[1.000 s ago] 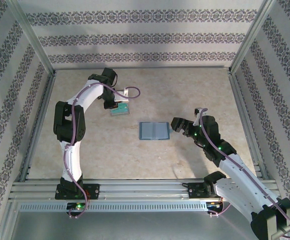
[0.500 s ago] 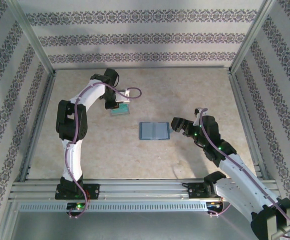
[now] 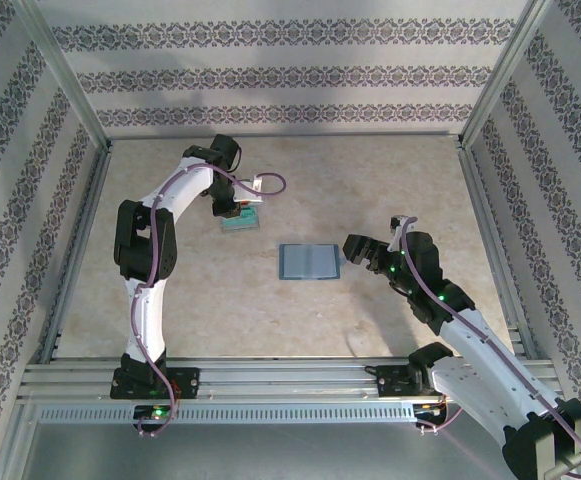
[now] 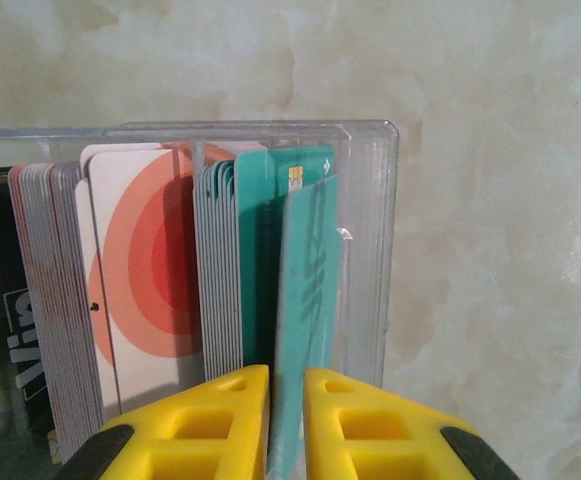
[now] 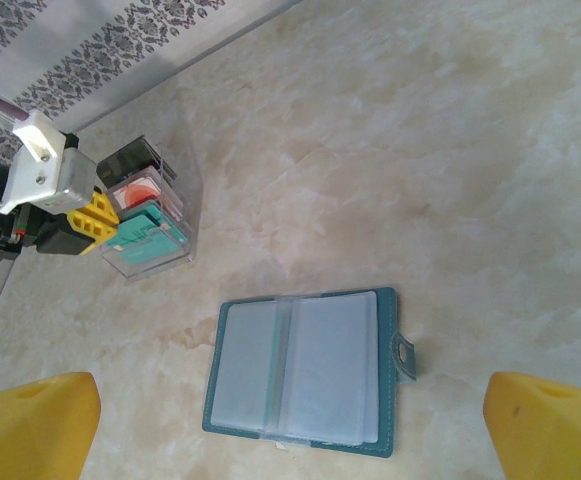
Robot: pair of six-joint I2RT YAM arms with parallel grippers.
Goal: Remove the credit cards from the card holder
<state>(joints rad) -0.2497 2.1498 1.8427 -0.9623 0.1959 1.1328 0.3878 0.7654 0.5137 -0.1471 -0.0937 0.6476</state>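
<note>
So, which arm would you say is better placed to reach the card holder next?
Right. The right gripper hovers open beside the card holder; the left gripper is at the clear box, a teal card between its fingers.

Beige marbled table [image 3: 390, 190]; card holder [image 3: 309, 261] lies open and flat near its centre. Clear box [image 3: 242, 221] stands well apart, back-left.

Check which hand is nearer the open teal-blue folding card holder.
Right. The right hand is open just beside the teal-blue card holder; the left hand is farther off, at the clear plastic box of cards.
</note>
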